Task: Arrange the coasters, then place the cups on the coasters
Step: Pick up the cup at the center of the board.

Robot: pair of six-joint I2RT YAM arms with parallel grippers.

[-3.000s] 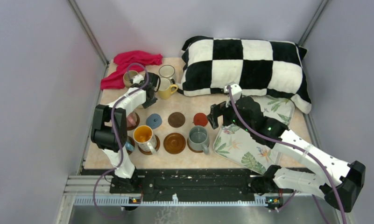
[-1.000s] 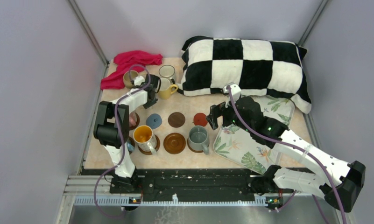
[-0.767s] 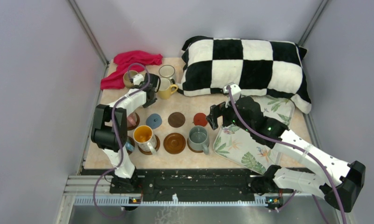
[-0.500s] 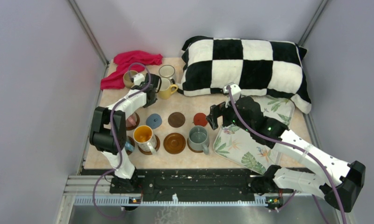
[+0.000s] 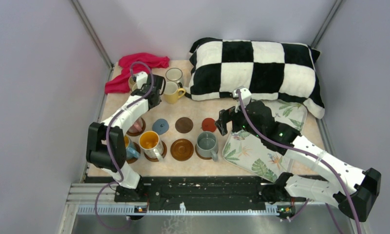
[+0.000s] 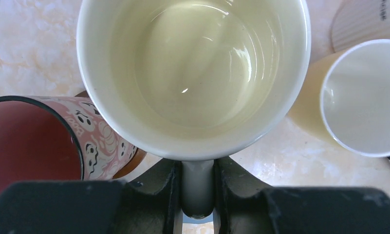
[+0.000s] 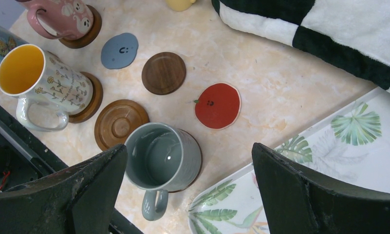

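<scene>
The left claw (image 6: 197, 195) is closed on the handle of a cream mug (image 6: 193, 73), and the mouth of the mug faces up just in front of the fingers. This mug hangs a little above the table. To the left of the claw is a pink mug (image 6: 100, 141) on a brown coaster (image 6: 136, 158). To the right is a pale yellow mug (image 6: 363, 97), apart from the cream one.

The right claw (image 7: 189, 151) is wide open and holds nothing. Under the gap between its fingers a grey mug (image 7: 161, 156) stands upright on a wooden coaster (image 7: 196, 173). To the left of the claw is a flower mug (image 7: 42, 80) on a round coaster (image 7: 95, 101), and between both mugs lies a bare amber coaster (image 7: 120, 123). Ahead of the claw lie, from left to right, a blue-grey coaster (image 7: 119, 50), a dark brown coaster (image 7: 163, 73) and a red coaster (image 7: 217, 105), all bare. To the right of the claw is a leaf tray (image 7: 358, 141).
</scene>
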